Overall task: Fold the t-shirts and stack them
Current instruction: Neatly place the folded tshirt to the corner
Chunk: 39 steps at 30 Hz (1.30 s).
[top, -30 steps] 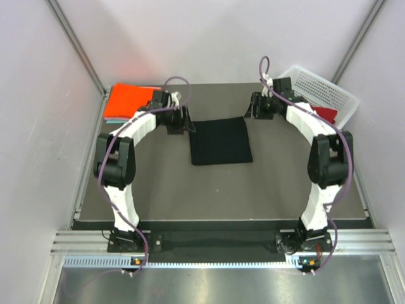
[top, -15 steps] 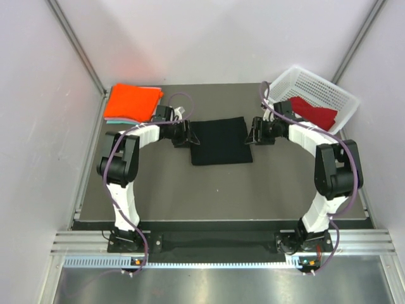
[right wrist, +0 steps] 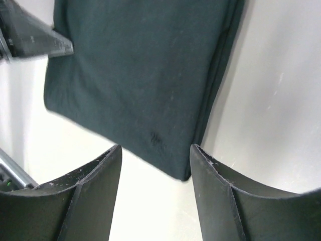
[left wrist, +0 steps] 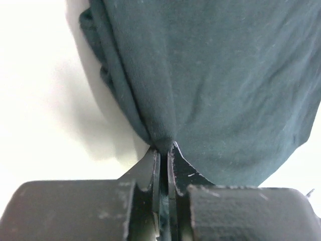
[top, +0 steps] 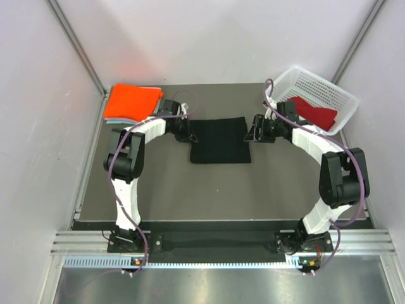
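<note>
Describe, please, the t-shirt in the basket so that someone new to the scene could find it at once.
Look to the table's far right corner, where a white mesh basket stands. The dark red t-shirt lies loosely inside it. It is the only shirt off the tabletop: the black one lies folded mid-table, the orange one at far left.

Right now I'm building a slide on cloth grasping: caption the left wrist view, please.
Left gripper shut on the edge of the black t-shirt, cloth bunching at the pinch.
</note>
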### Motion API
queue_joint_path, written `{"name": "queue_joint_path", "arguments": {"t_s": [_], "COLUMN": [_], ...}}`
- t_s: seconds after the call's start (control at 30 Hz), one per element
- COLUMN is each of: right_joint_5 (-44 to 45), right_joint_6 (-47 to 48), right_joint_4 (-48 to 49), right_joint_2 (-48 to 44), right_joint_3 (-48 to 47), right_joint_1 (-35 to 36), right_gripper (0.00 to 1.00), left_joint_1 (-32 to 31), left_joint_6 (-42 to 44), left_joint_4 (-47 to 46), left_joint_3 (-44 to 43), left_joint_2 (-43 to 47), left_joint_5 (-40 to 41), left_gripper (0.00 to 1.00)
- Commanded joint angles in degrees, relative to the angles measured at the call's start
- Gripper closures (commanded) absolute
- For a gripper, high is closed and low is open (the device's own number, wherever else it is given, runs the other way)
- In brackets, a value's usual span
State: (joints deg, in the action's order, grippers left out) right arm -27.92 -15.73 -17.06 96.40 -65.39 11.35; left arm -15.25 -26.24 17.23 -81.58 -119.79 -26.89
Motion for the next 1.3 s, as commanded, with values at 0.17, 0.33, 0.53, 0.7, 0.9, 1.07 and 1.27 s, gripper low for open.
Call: {"name": "queue_joint_path", "arguments": {"t_s": [0.17,0.33,0.53,0.7,0.9,1.07,1.27], "right_joint_5": [-2.05,-4.32,-6.17,-6.79,-7.24,-6.01,-4.86], "right_joint_6": [-1.50,-2.29,-3.26,-3.43,-3.70,-2.56,-2.12], "right_joint_4": [1.86,2.55,4.49,4.84,5.55,5.11,5.11], "right_joint_2": [-6.75,-7.72,-6.23,-3.95,-2.97,-2.54,-1.92], "right_joint_3": [3.59,4.83,4.48,3.34,2.72,1.85,1.67], "right_joint_1": [1.04,1.04,1.04,1.04,1.12,1.04,1.12], "right_gripper": [0.43,0.42,0.42,0.42,0.42,0.41,0.41], "left_joint_1": [-0.22,-0.14,0.83,4.77,10.22,13.48,14.81], "left_joint_6": [13.83,22.70,32.63,37.57,39.77,41.18,43.55], "left_joint_4": [24.31,29.96,29.88,26.19,18.11,13.19,9.92], "left_joint_3": [-23.17,-31.43,-37.58,-39.62,-40.50,-41.90,-45.50], "left_joint_2": [1.22,1.57,1.75,1.92,1.66,-0.97,-4.14], "left_joint_5": [16.51,26.33,37.75,43.85,42.81,40.43,41.04], "left_gripper": [1.00,1.00,1.00,1.00,1.00,1.00,1.00]}}
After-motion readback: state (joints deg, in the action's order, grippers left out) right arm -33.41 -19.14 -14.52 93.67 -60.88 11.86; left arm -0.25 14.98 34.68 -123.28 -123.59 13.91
